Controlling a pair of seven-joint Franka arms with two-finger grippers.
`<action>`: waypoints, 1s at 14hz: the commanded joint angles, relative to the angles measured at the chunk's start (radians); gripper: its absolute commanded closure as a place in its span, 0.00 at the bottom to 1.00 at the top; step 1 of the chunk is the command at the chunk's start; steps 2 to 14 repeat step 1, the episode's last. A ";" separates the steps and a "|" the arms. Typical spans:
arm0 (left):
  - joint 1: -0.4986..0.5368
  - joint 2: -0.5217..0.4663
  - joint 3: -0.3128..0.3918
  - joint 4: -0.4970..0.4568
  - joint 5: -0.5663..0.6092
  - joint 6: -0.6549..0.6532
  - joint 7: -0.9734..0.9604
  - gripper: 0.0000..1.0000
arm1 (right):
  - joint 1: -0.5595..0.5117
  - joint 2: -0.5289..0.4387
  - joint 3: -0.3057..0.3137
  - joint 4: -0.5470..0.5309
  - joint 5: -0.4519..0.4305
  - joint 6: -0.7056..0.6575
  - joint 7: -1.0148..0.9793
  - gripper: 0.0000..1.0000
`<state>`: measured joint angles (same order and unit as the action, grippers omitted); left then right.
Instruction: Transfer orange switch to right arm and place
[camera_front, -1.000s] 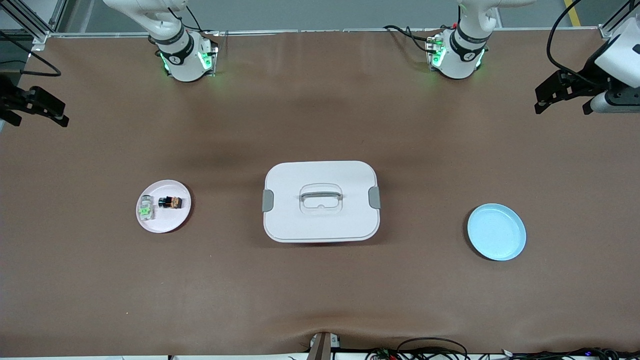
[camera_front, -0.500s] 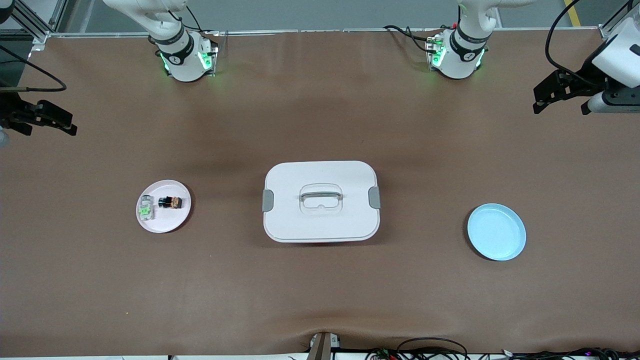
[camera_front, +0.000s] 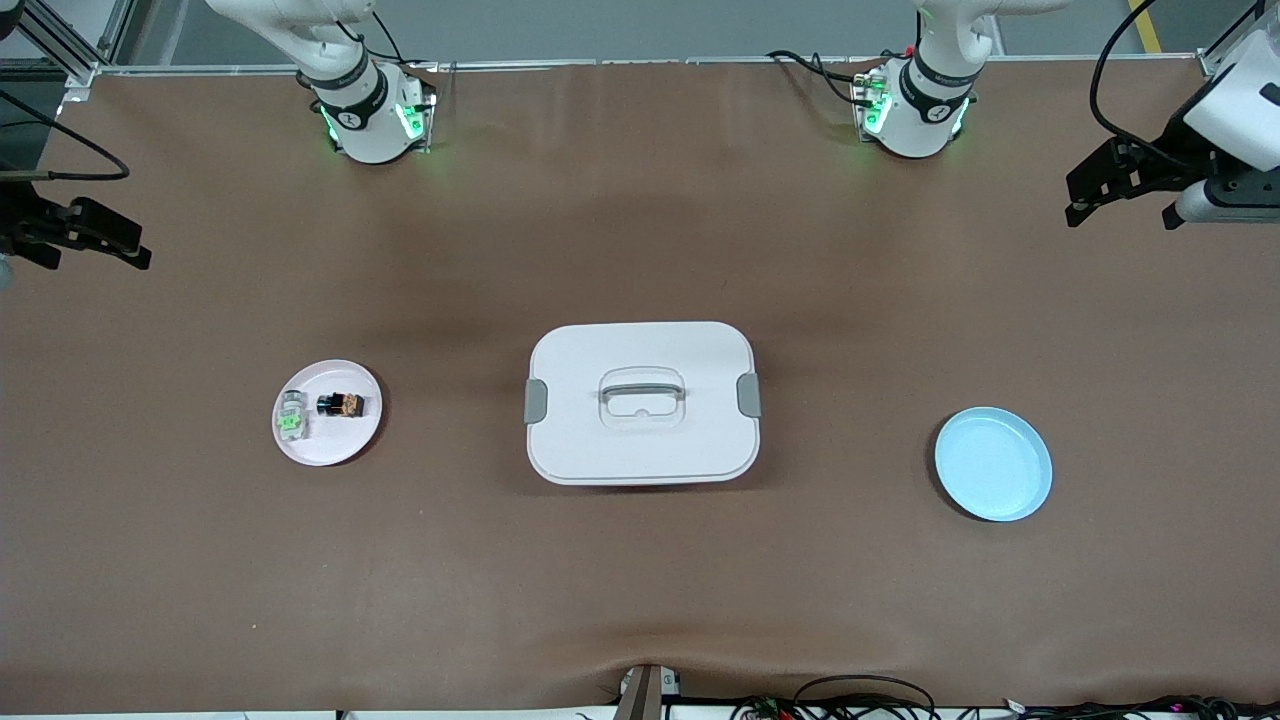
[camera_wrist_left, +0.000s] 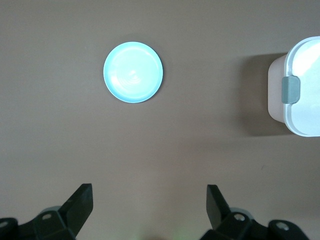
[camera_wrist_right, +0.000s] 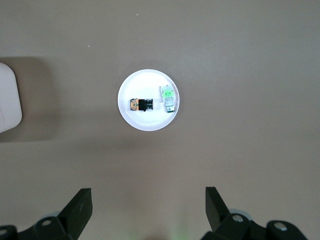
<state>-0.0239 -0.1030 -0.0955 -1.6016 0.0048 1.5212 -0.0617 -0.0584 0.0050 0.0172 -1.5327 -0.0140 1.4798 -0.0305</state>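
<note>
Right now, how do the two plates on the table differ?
The pink plate holds two things, the orange switch and a clear block with a green middle; the blue plate holds nothing. The pink plate lies toward the right arm's end of the table, the blue plate toward the left arm's end. The blue plate looks larger. Both are round and lie flat beside the white lidded box.

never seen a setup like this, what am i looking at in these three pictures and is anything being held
Two white robot arms share a brown table. One picture looks down from a high camera facing them; the other two come from cameras on each arm's wrist. The right gripper hangs open above a white plate that carries the orange switch and a green-centred block. The left gripper hangs open above the table near an empty blue plate. A white lidded box sits in the middle. Nothing is held.
</note>
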 joint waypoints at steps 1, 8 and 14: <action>0.006 -0.004 -0.004 0.005 -0.014 0.004 0.020 0.00 | -0.020 0.007 0.012 0.026 0.002 -0.018 -0.009 0.00; 0.006 -0.004 -0.004 0.005 -0.014 0.004 0.020 0.00 | -0.020 0.007 0.012 0.026 0.002 -0.018 -0.009 0.00; 0.006 -0.004 -0.004 0.005 -0.014 0.004 0.020 0.00 | -0.020 0.007 0.012 0.026 0.002 -0.018 -0.009 0.00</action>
